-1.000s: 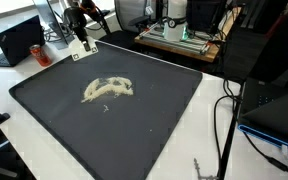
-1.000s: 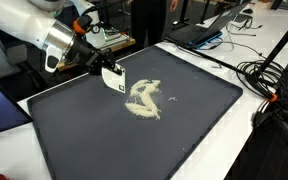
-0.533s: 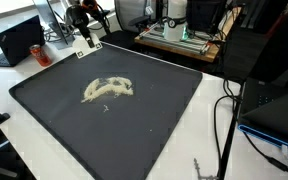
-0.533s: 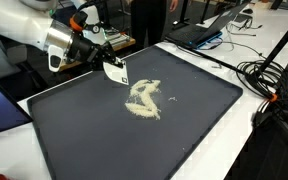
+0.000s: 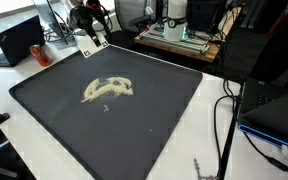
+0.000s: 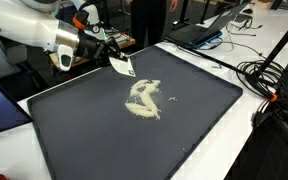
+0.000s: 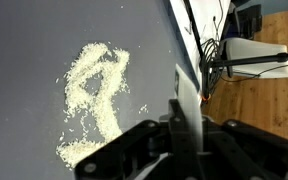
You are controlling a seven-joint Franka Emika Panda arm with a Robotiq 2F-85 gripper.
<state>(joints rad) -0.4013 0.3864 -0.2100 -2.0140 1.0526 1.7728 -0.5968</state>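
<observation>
Covering most of a white table (image 5: 4,78), a dark mat (image 5: 149,120) with a low raised rim fills the middle of both exterior views; the wrist view shows its plain surface (image 7: 34,35) from above, with wooden floor (image 7: 276,125) beyond the table edge. Around the mat the room is a crowded workspace: an open laptop (image 5: 18,40) and a small red can (image 5: 41,55) stand on the table near one corner, and black cables (image 6: 271,75) trail over the table on another side. What the can holds cannot be told. On the mat lies a loose, curled heap of pale grains (image 5: 108,89), spread thin with a few strays beside it (image 6: 142,99). The gripper (image 6: 102,52) hangs over the mat near its rim, its fingers closed tight on a thin white card (image 6: 124,66) that hangs tilted below them. In the wrist view the card (image 7: 187,105) appears edge-on between the two dark fingers (image 7: 134,150), and the grains (image 7: 94,100) lie to one side of it, near yet apart from its edge.
</observation>
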